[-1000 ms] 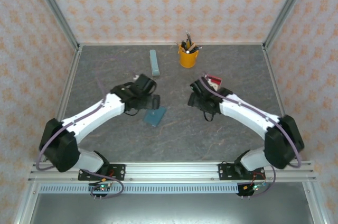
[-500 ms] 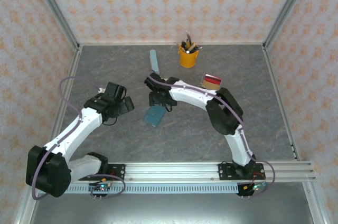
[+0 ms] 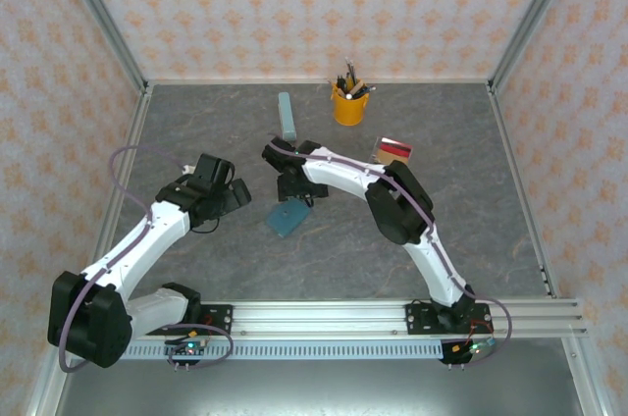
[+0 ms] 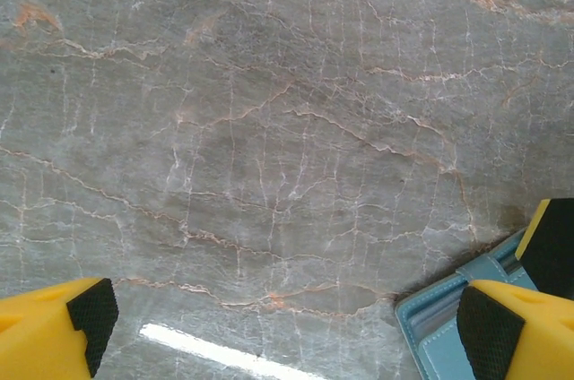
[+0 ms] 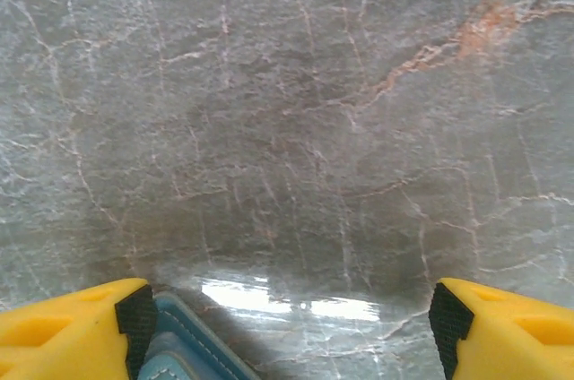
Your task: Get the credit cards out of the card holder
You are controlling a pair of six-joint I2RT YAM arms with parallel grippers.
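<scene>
Left pincer [image 4: 282, 326] and right pincer [image 5: 291, 317] both released, only the right at edge of holder [image 3: 287, 219].

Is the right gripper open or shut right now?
Open: the right gripper has its fingers spread wide, gripping nothing.

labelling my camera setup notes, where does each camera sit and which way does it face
top external: above and behind the bases, looking down on the table; left arm and right arm whole.
left wrist: on the left arm, facing down at the table; left gripper open along the bottom edge.
right wrist: on the right arm, facing down; right gripper open likewise.
shared: card holder in all three.
</scene>
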